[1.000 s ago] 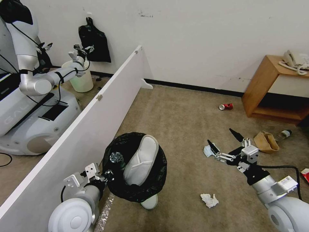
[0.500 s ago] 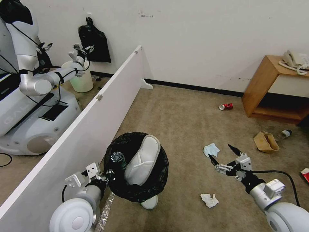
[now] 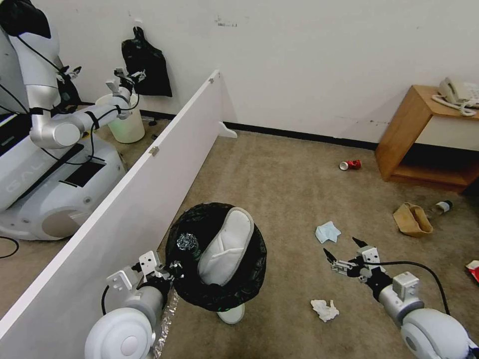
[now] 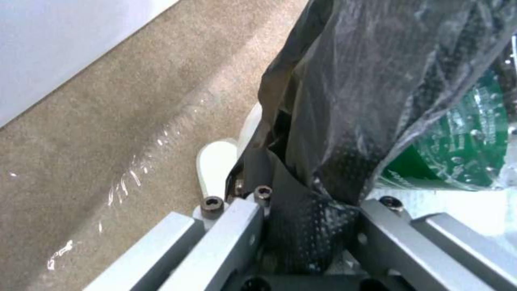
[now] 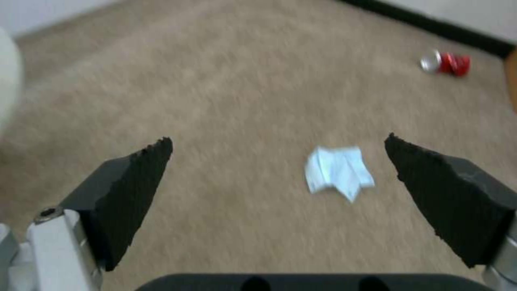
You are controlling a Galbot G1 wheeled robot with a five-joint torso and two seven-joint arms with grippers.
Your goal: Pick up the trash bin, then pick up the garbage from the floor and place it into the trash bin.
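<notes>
The trash bin [image 3: 247, 279], a small bucket lined with a crinkly black bag, hangs off the carpet at lower centre. My left gripper [image 3: 173, 271] is shut on its bag-covered rim [image 4: 307, 234]. Inside stand a white slipper [image 3: 224, 247] and a clear green-labelled bottle [image 3: 187, 243] [image 4: 458, 137]. A second slipper [image 3: 230, 313] [image 4: 218, 165] lies on the floor beneath the bin. My right gripper [image 3: 342, 248] [image 5: 276, 139] is open above the carpet, just short of a light-blue face mask [image 3: 327, 232] [image 5: 339, 171]. White tissue [image 3: 324, 309] lies nearer me.
A red can [image 3: 350, 165] [image 5: 447, 64], a brown paper bag [image 3: 411, 219], a bottle [image 3: 441, 205] and a red packet [image 3: 474, 269] lie to the right. A wooden side table [image 3: 414, 129] carries a phone. A white partition board [image 3: 124, 199] runs along my left; behind it stands another robot [image 3: 45, 129] with a pale bucket [image 3: 124, 124].
My right gripper has moved down, still open, uncovering the face mask it was over. The bin in my left gripper has shifted slightly to the right.
</notes>
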